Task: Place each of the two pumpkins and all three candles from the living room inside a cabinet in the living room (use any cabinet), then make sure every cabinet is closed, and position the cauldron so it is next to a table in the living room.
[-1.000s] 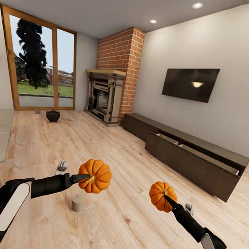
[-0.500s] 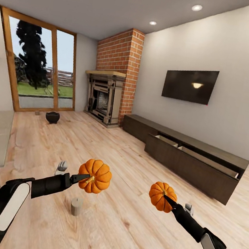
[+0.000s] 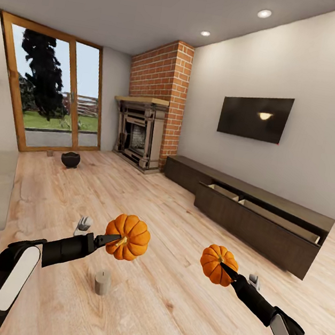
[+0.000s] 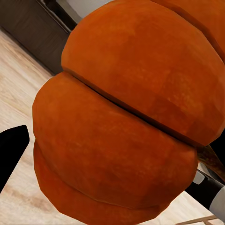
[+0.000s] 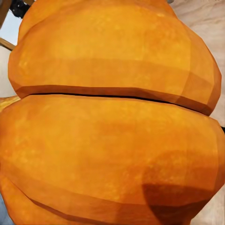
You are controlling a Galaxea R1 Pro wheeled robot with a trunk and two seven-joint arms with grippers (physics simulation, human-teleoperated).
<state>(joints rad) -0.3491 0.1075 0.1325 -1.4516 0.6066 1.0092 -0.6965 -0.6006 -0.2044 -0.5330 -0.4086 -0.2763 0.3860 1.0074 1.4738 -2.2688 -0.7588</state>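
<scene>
Head view barely shifted over that last second, so the base was just creeping along. Left gripper [image 3: 119, 240] was clamped on the bigger pumpkin [image 3: 129, 237], right gripper [image 3: 223, 268] on the smaller pumpkin [image 3: 217, 263]. Cabinet [image 3: 256, 222] sat open well ahead of the right gripper, so stowing both looked close.

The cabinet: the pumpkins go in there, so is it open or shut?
Open. On the cabinet, one long front stands pulled out from the body, showing pale compartments from above; the section nearer the fireplace looks shut.
</scene>
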